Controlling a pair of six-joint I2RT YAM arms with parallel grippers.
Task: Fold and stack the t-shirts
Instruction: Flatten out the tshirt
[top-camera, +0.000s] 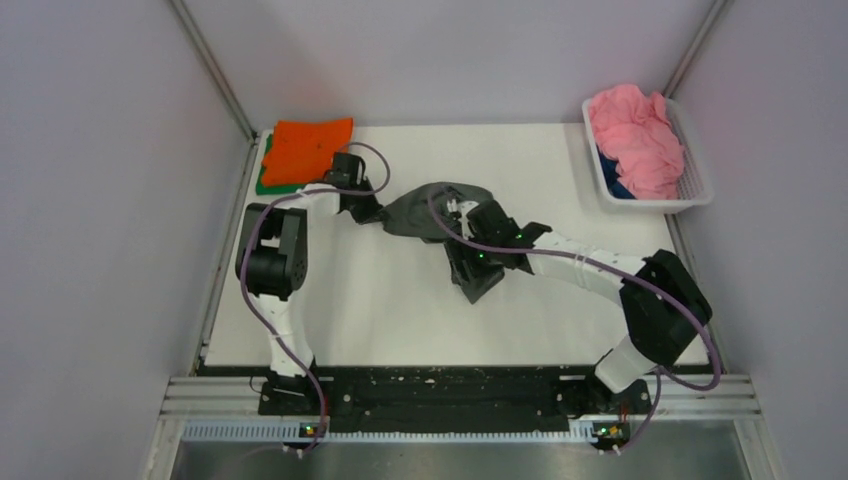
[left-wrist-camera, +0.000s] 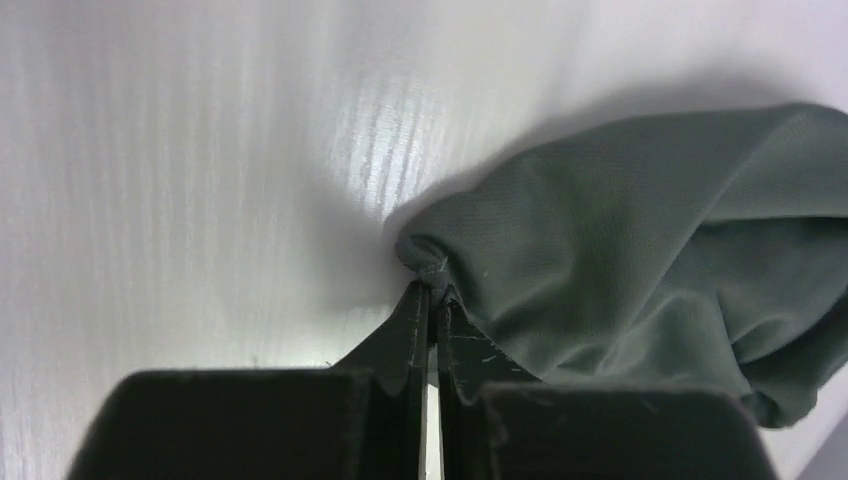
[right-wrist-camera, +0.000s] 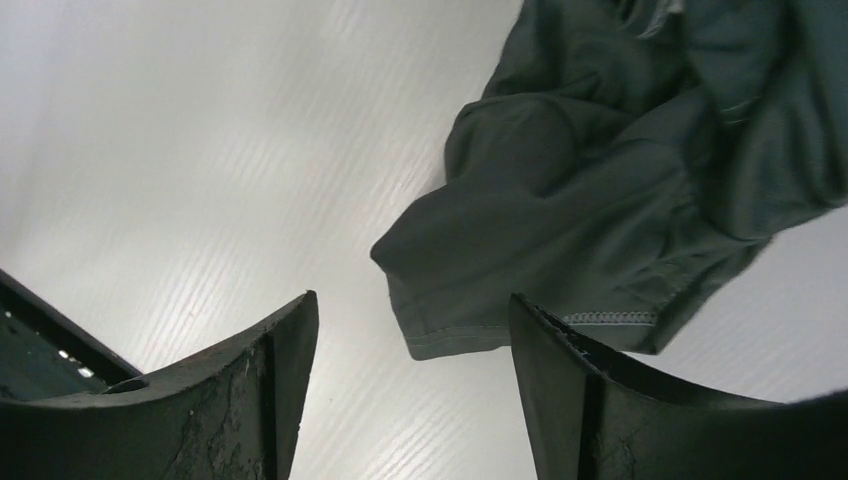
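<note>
Left wrist view: the left gripper (left-wrist-camera: 432, 300) has its two fingers pressed together on one small bunched corner of the dark grey t-shirt (left-wrist-camera: 640, 230). From that pinch the cloth spreads away to the right in loose folds over the white table (left-wrist-camera: 200, 150).

Right wrist view: the right gripper (right-wrist-camera: 412, 300) stands with its two fingers wide apart, holding nothing. A stitched hem corner of the dark grey t-shirt shows in the gap between them, and the rest of the shirt is crumpled beyond and to the right.

Top external view: five t-shirts in all. The single dark grey one lies rumpled mid-table, with one arm reaching to it from either side. Far left of it, in the table's back corner, the orange t-shirt (top-camera: 310, 148) lies folded on top of the green t-shirt (top-camera: 266, 183), a stack of two. Far right of it stands one white basket (top-camera: 698, 165) holding the crumpled pink t-shirt (top-camera: 636, 135) with the blue t-shirt (top-camera: 620, 188) under it.
</note>
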